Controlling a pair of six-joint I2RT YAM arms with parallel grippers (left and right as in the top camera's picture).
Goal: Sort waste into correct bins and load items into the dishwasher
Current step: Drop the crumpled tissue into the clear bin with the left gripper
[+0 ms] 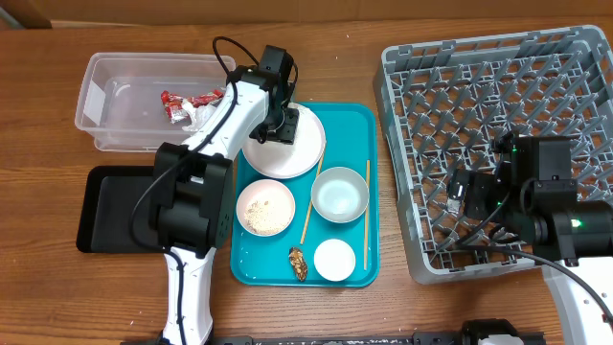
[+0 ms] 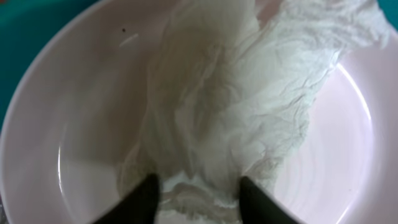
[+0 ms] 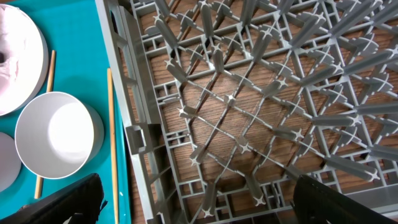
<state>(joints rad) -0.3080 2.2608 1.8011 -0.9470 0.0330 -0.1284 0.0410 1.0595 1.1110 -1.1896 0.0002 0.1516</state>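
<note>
The left claw (image 2: pixel 198 196), spread, straddles the crumpled napkin (image 2: pixel 236 93) lying directly beneath it on the plate (image 2: pixel 68 124), mid-surface toward the far edge; the clear tub (image 1: pixel 124 91) sits toward the far-left corner, and the right claw (image 3: pixel 199 202), spread too, is farther off

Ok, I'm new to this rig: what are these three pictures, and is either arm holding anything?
A robot's left arm and right arm work at a table. The overhead picture looks down from above: a clear tub holding a red wrapper, a black tray, a teal tray carrying a plate, a bowl of rice, an empty bowl, a cup, chopsticks and a brown scrap, and a grey dish rack. The other two come from cameras on the wrists. The left gripper is open, fingers either side of a crumpled napkin on the plate. The right gripper hangs open and empty over the rack.
</note>
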